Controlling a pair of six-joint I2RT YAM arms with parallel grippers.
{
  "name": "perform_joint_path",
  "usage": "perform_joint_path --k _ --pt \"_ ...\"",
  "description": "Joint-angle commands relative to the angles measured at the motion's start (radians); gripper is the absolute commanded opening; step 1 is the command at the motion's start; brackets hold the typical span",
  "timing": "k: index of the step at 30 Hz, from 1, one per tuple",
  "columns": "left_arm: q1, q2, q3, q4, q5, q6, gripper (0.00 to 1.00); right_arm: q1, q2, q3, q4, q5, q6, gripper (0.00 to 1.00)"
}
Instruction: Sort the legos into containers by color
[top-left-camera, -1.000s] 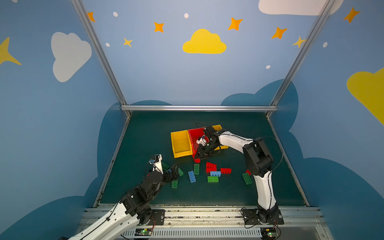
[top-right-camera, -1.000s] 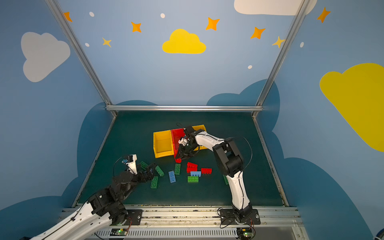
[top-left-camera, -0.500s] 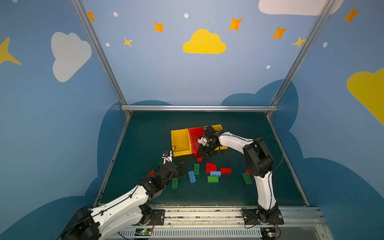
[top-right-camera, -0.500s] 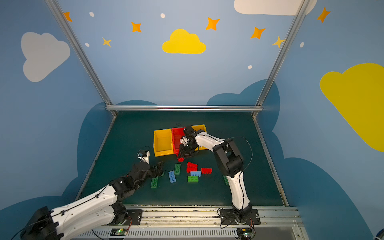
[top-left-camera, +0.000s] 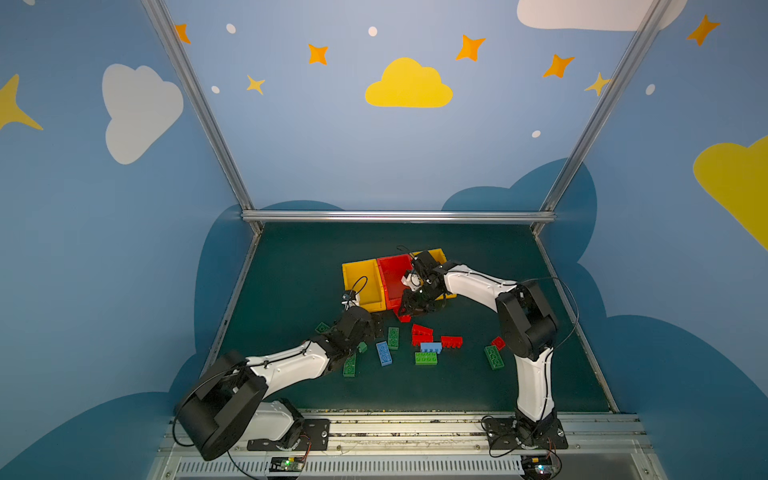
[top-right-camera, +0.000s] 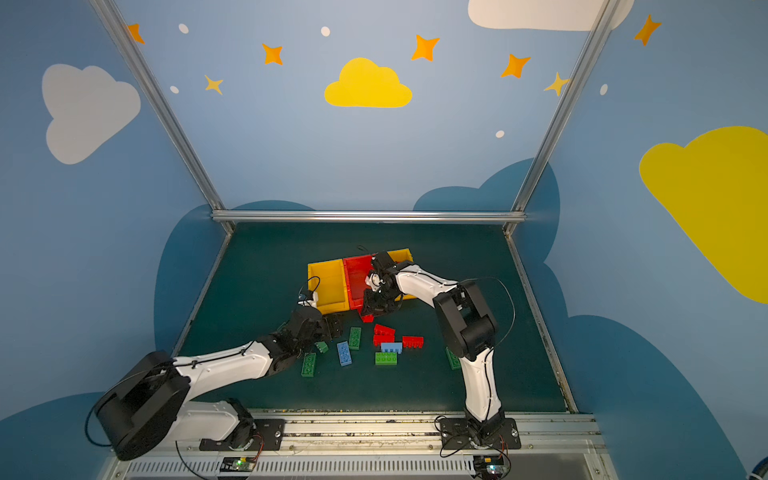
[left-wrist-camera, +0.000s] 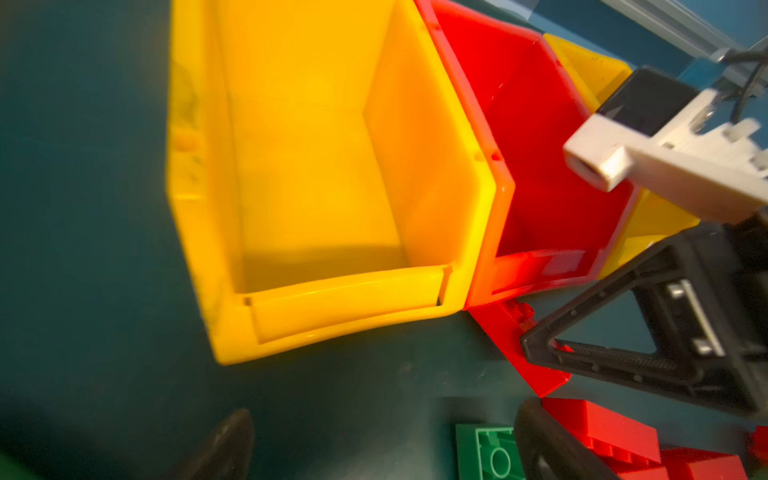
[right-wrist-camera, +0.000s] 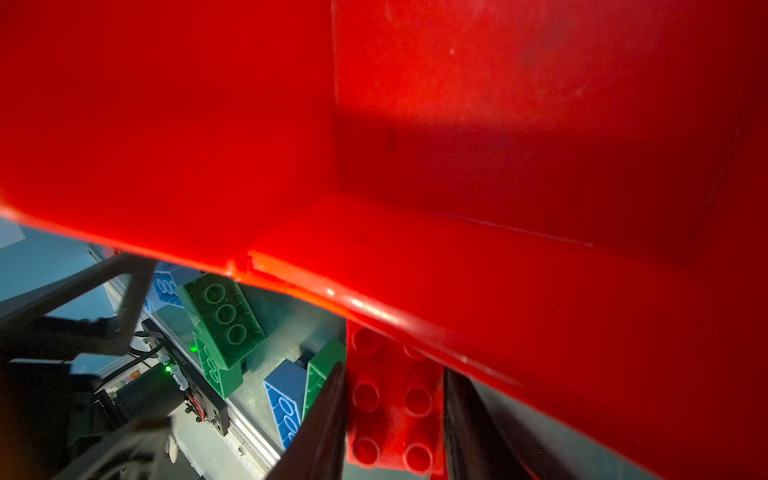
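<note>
**Red brick clamped at the foot of the red bin**

A red brick (right-wrist-camera: 395, 399) lies outside the red bin (top-left-camera: 392, 272), studs showing. It is tilted on the desk (top-left-camera: 311, 257) and pressed against the foot of that bin's near wall. The right tool (top-left-camera: 409, 309) is clenched on it, with one finger along each long side, reaching down past the bin's near edge.

The red bin is the middle of a joined row. The left yellow bin (top-left-camera: 361, 284) touches it on one side. The right yellow bin (top-left-camera: 436, 253) touches it on the other and is mostly hidden behind the right arm.

Nearer, the loose bricks (top-left-camera: 426, 358) in green, red and light blue lie scattered over the desk. The left tool (top-left-camera: 376, 326) hovers just near of the left yellow bin, released, its fingers spread wide. A green brick (top-left-camera: 392, 337) lies just to its right.
</note>
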Motion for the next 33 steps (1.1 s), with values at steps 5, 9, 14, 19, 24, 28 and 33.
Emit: perform_joint_path --k 5,9,14,19,24,28,33 --pt "0.027 0.146 0.034 0.118 0.048 -0.031 0.97 -0.007 -0.052 0.009 -0.04 0.015 -0.015 0.35" --pt "0.065 0.219 0.086 0.138 0.079 -0.024 0.98 -0.008 -0.067 -0.014 -0.071 0.057 -0.03 0.35" --pt "0.109 0.291 0.143 0.154 0.125 -0.008 0.97 -0.013 -0.08 -0.055 -0.097 0.104 -0.051 0.35" --pt "0.133 0.329 0.166 0.169 0.154 -0.007 0.97 -0.012 -0.086 -0.068 -0.127 0.15 -0.068 0.35" --pt "0.147 0.337 0.169 0.183 0.167 0.002 0.97 0.012 -0.103 -0.079 -0.11 0.194 -0.049 0.46" --pt "0.17 0.361 0.191 0.201 0.189 0.014 0.98 0.023 -0.121 -0.089 -0.081 0.227 -0.016 0.53" --pt "0.214 0.41 0.258 0.207 0.247 0.022 0.98 0.019 -0.155 -0.11 -0.076 0.26 0.003 0.57"
